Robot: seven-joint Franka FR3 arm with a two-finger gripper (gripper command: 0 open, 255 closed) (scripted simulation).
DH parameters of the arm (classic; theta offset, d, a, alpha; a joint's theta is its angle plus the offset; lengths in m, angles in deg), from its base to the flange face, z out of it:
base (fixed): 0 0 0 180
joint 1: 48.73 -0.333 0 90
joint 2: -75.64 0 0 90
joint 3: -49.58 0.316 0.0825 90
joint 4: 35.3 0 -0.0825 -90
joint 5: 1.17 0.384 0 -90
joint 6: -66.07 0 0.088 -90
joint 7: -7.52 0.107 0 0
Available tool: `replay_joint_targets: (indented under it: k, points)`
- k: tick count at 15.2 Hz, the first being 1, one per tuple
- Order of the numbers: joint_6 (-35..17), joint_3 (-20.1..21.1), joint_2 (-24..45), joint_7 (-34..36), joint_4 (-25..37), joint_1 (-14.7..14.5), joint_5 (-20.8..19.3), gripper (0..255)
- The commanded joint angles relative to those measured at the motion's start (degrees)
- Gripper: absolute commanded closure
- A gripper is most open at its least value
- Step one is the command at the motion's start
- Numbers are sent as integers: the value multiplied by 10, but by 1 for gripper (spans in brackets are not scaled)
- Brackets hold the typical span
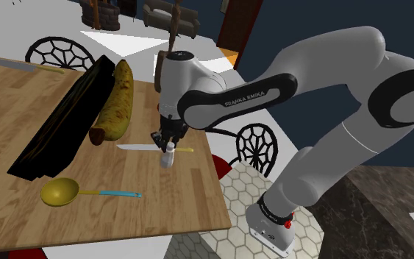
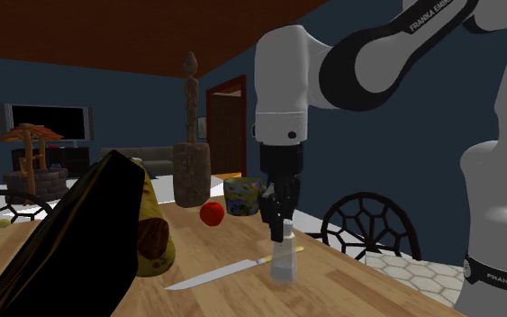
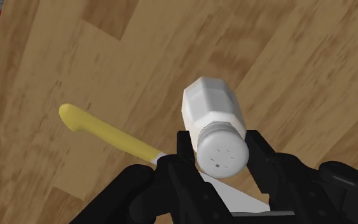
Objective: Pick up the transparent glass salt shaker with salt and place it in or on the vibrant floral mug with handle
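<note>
1. Closest to me, the black fingers [image 3: 263, 162] of the claw [image 3: 222, 159] are drawn in narrow, one pressed against each side of the salt shaker's [image 3: 212, 105] round cap. I read that as a hold on the shaker. It stands upright on the wooden counter [image 3: 75, 63], directly beneath the claw.
2. The shaker is small, with a pale, faceted body and a cap dotted with tiny holes. I would judge it light, stiff and smooth, so it could slip easily and would break if dropped.
3. The grip is high, on the cap. That should carry so light a thing, but the body hanging below could swing or tilt. Taking hold lower, across two flat facets, looks the surer purchase to me.
4. A knife [image 3: 107, 133] lies flat just beside the shaker. Its blade runs under the claw and its yellow handle points away to one side. It could be nudged as the shaker is lifted.
5. The floral mug [image 2: 242, 196] stands well beyond the claw, farther along the counter, with a red fruit [image 2: 212, 213] near it. It is upright with its mouth open.
6. The only writing I can read is "FRANKA EMIKA" on the arm [image 1: 245, 96] above the claw. I see no label on the shaker or the mug.
</note>
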State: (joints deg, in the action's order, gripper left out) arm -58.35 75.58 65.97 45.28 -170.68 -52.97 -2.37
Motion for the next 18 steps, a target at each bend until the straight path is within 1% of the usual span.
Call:
replay_joint_targets:
  k: [1,18]
  points:
    - [17,-2,-10,-5,8,-1,5,255]
    - [151,-17,-59,-30,97,-3,24,255]
